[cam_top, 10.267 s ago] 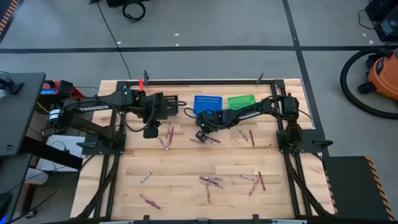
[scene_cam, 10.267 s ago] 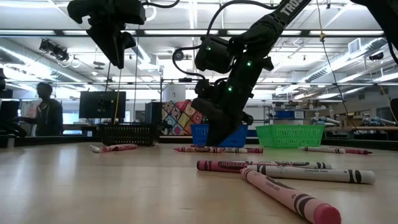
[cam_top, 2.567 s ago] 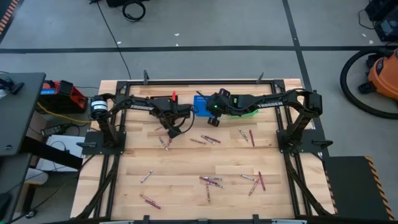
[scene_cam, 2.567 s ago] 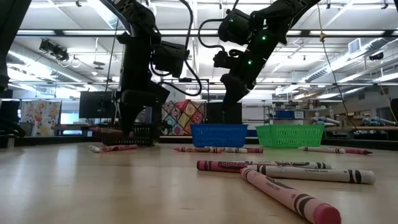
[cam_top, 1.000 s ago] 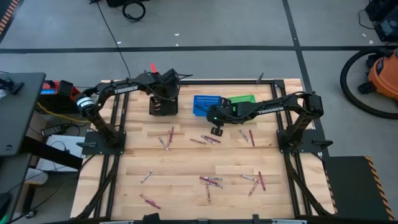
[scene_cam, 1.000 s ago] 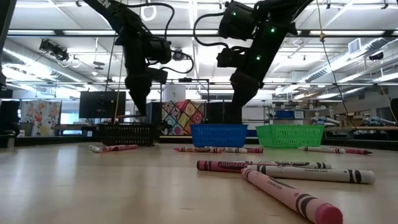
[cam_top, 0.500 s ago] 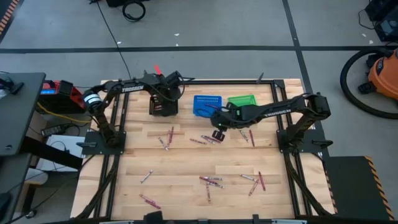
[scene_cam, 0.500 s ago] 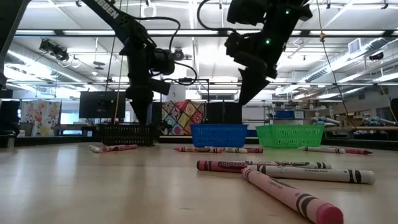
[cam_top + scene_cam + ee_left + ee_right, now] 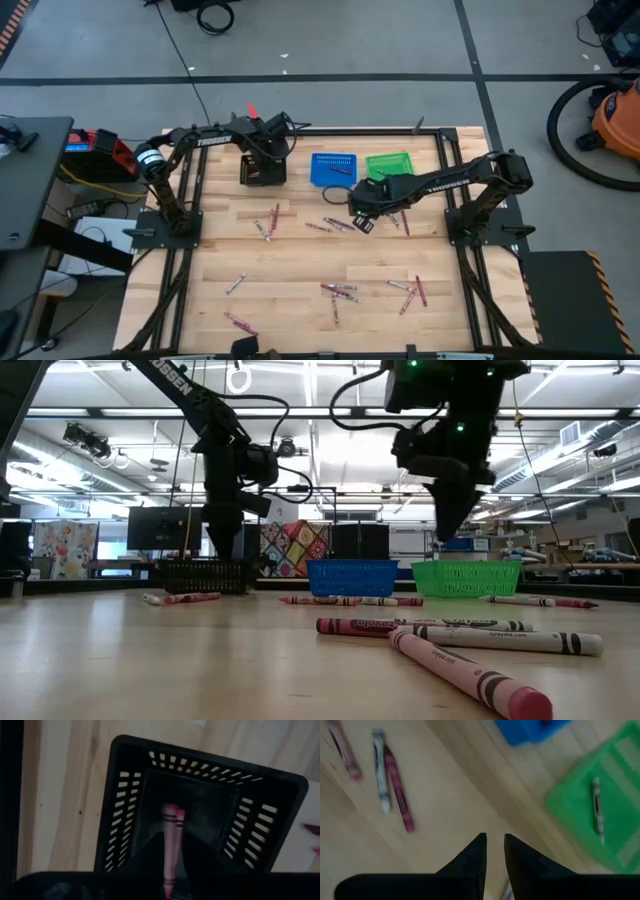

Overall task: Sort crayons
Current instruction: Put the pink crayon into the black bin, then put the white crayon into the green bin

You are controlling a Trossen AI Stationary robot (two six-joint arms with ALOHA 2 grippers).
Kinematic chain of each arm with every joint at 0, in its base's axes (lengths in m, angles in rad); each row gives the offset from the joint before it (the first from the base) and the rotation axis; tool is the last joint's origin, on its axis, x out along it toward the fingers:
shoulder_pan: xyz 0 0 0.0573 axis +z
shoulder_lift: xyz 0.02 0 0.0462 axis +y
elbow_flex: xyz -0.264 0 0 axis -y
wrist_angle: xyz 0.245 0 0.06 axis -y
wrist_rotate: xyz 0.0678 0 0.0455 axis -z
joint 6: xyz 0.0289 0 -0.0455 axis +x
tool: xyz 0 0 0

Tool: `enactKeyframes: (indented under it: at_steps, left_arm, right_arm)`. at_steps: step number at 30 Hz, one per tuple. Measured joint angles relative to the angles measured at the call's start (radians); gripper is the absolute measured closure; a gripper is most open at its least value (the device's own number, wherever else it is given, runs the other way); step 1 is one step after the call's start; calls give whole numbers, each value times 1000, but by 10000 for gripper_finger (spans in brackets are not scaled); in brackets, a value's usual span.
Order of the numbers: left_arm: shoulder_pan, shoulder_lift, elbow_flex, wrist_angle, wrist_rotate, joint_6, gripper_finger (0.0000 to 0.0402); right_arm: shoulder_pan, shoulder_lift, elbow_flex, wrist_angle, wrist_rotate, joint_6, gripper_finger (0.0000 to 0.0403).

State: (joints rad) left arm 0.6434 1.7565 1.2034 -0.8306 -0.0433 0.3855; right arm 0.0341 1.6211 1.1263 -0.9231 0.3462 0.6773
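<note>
crayons [image 9: 170, 847]: 2 pink between left gripper [image 9: 172, 851] jaws, over black basket [image 9: 125, 795] | right gripper [image 9: 494, 851]: jaws slightly parted, empty

On the pale wooden table [image 9: 300, 270], three mesh baskets stand in a row along the far edge: the black mesh basket [image 9: 262, 170] on the left, the blue mesh basket [image 9: 333, 168] in the middle, the green mesh basket [image 9: 389, 163] just to its right. The left gripper [image 9: 262, 158] hangs over the black basket, with two pink crayons [image 9: 170, 847] between its fingers above the basket's floor. One pale grey crayon [image 9: 596, 811] lies inside the green basket. The right gripper [image 9: 363, 222] hovers in front of the blue and green baskets, above the scattered crayons [image 9: 337, 224] of the middle table. More crayons [image 9: 340, 292] lie nearer the front edge
</note>
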Motion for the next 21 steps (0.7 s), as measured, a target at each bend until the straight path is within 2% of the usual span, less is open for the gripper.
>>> enactKeyframes:
  at_steps: [7,11,16,21]
  left_arm:
    - [-3,0,0,-4,0,-7,312]
    - [-16,-6,0,-10,-1,-7,311]
    - [-51,-47,1,-11,-12,-8,311]
    - [-91,-105,1,-18,-15,-15,310]
  right_arm:
    - [64,0,-12,-94,0,123,328]
    - [96,0,-66,-103,0,167,328]
    - [94,1,-150,-104,-14,230,328]
    - [71,1,-170,-103,-40,234,328]
